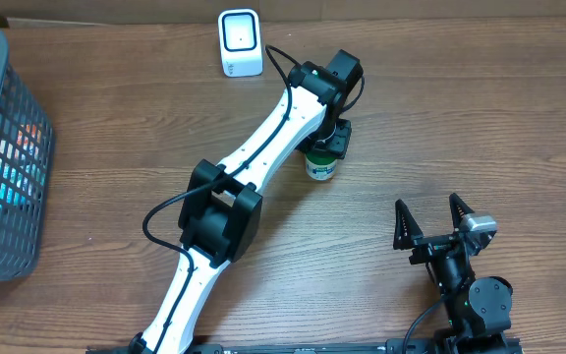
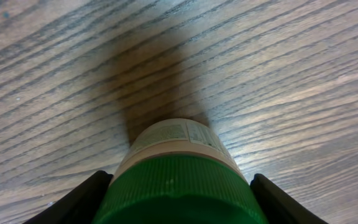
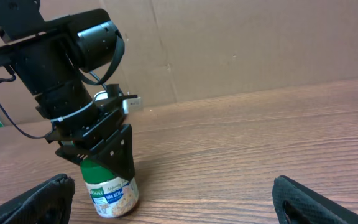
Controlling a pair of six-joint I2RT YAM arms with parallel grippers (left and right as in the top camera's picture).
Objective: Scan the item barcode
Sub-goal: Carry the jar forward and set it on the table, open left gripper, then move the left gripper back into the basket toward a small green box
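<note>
The jar (image 1: 321,167) is standing upright on the wooden table (image 1: 480,118), directly under the left gripper (image 1: 324,147). The gripper is coming at it from above, and its two black fingers (image 2: 82,200) are pinching the jar by the green ribbed lid (image 2: 179,186), one finger on each side of the lid. In the left wrist view, the lid is filling the space between the fingers, and the white label with small print is showing just beyond it, on the side away from the wrist. In the right wrist view, the same jar (image 3: 110,190) is resting with its bottom on the table, and the left gripper (image 3: 104,163) is covering most of the lid, so only a little green is showing under the black finger (image 3: 120,152).

The white scanner (image 1: 240,42) is standing beyond the left gripper, further from the robot and a little to the gripper's left, well apart from the jar. A grey basket (image 1: 8,157) with coloured things inside is sitting far to the left of that gripper, at the table's edge.

The right gripper (image 1: 426,205) is staying raised near the robot's side, well apart from the jar, with its fingers spread wide and nothing between them. The jar is lying ahead of it and to its left.
</note>
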